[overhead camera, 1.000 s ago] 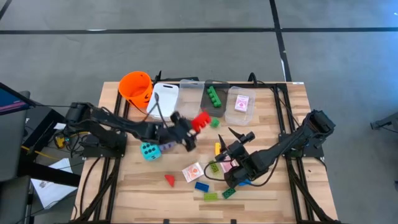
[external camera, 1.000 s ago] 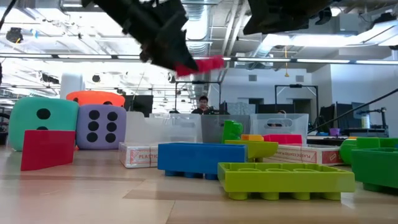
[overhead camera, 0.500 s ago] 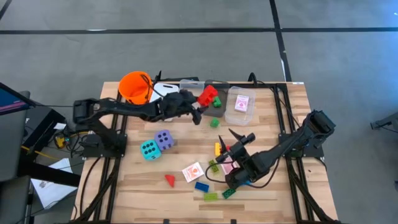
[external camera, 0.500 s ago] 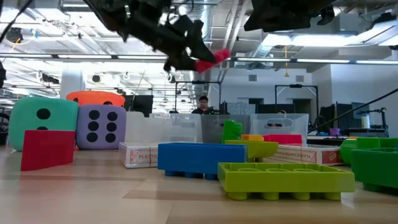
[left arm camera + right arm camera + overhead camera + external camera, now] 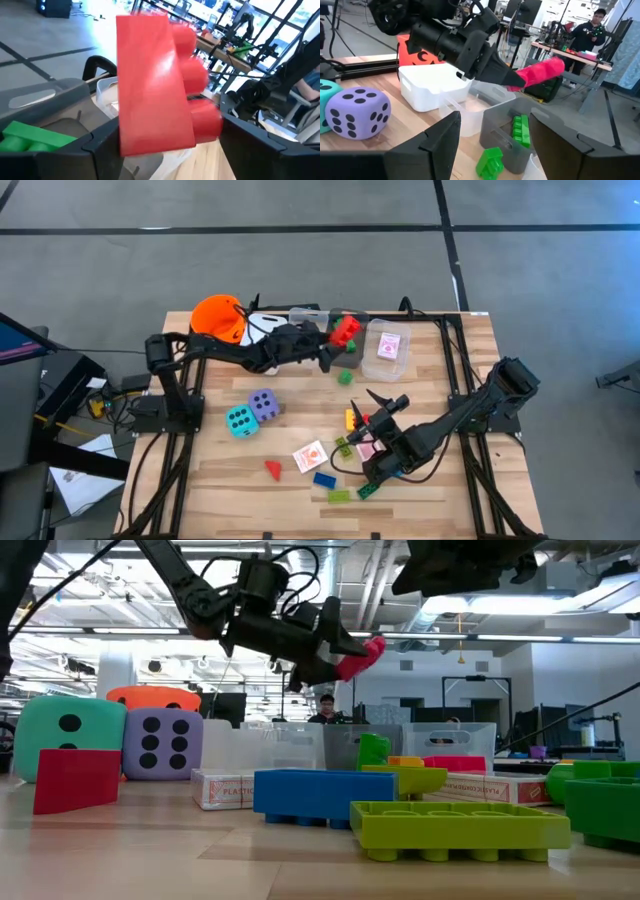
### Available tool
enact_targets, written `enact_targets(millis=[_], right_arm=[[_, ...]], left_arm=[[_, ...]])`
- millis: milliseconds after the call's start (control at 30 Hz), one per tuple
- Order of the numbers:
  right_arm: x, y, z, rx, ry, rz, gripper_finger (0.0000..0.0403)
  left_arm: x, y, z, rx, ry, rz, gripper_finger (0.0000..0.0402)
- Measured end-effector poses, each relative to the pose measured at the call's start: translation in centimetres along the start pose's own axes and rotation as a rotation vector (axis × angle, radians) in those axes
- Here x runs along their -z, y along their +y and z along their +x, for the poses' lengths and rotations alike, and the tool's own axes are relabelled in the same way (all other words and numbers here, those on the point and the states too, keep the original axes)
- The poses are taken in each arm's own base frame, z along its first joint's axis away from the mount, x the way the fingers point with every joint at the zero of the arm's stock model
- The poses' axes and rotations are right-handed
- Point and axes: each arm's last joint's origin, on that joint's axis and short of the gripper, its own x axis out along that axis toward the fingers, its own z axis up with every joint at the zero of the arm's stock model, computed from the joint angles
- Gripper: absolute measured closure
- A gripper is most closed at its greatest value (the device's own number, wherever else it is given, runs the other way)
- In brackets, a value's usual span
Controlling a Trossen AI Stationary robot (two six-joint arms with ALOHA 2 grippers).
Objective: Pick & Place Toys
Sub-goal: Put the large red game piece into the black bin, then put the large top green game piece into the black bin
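Carried from above the dice toward the back bins, the red brick now hangs over the grey bin holding 1 green brick, pinched between its studded top and underside by the left gripper. It looks light, stiff and smooth, so a top-and-underside grip suits it. Near the front, the right gripper hovers with fingers parted over scattered bricks, holding nothing.
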Motion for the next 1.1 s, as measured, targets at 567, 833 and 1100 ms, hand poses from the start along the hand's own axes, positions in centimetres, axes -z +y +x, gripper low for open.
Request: enact_targets(millis=[567, 833, 1100], right_arm=[[0.0, -0.3, 0.9, 0.030, 0.008, -0.041, 0.0171], [0.1, -0.3, 0.9, 0.030, 0.009, -0.046, 0.0171], [0.1, -0.4, 0.9, 0.028, 0.013, -0.066, 0.0171]], left_arm=[[0.9, -1.5, -0.2, 0.290, 0.147, 0.010, 0.0094], [4.5, -5.8, -1.1, 0.389, 0.283, 0.448, 0.0094], [5.8, -7.8, -1.7, 0.190, 0.269, 0.655, 0.0094]])
